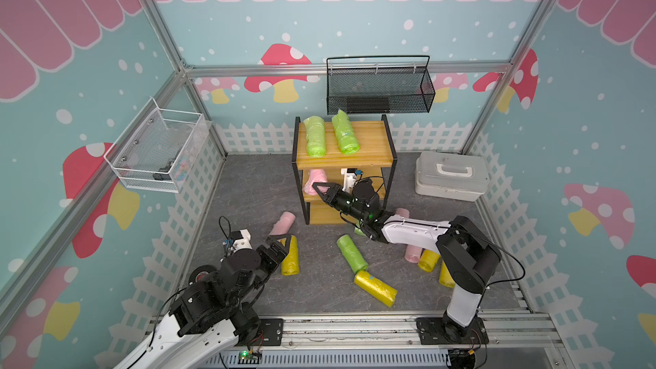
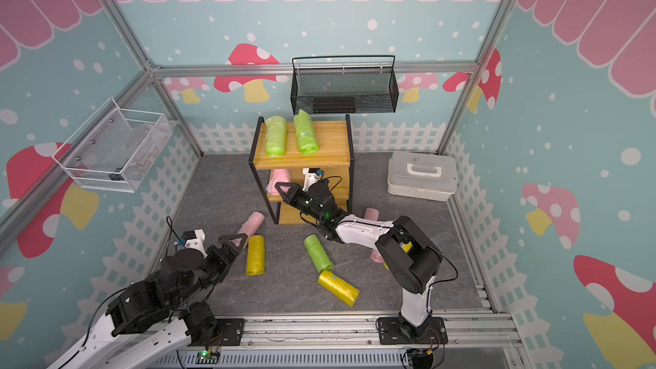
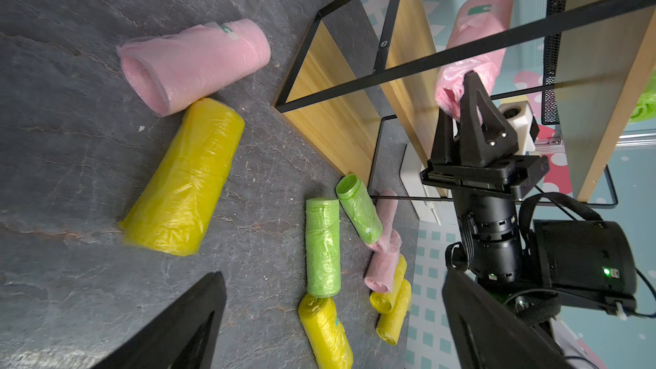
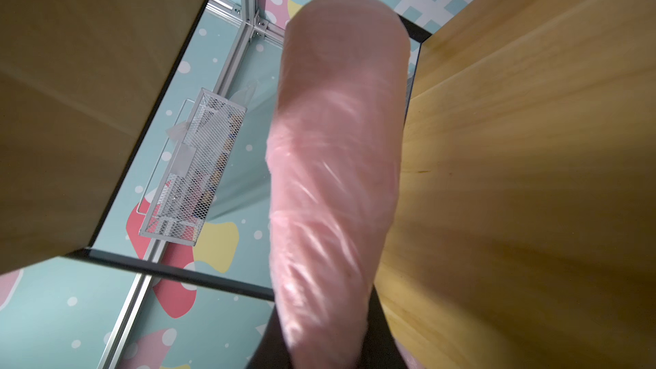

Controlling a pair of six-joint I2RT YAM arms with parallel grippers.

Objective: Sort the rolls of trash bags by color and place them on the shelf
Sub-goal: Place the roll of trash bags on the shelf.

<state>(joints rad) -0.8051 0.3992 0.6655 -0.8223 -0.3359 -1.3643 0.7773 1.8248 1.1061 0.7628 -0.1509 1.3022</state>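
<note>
Left gripper (image 1: 282, 243), fingers apart, hovered by yellow roll (image 1: 290, 260); right gripper (image 1: 321, 189), fingers clamped on pink roll (image 1: 314, 179), reached the shelf (image 1: 355, 157) middle tier, beneath green rolls (image 1: 314, 136).

Cannot see most of the pink roll (image 1: 314, 176) beneath the top board of the shelf (image 1: 369, 150) in both top views. Blurred in the right wrist view, near end cut off. Shows only a sliver of 1 green roll (image 1: 359, 231) under the right arm (image 1: 411, 230).
</note>
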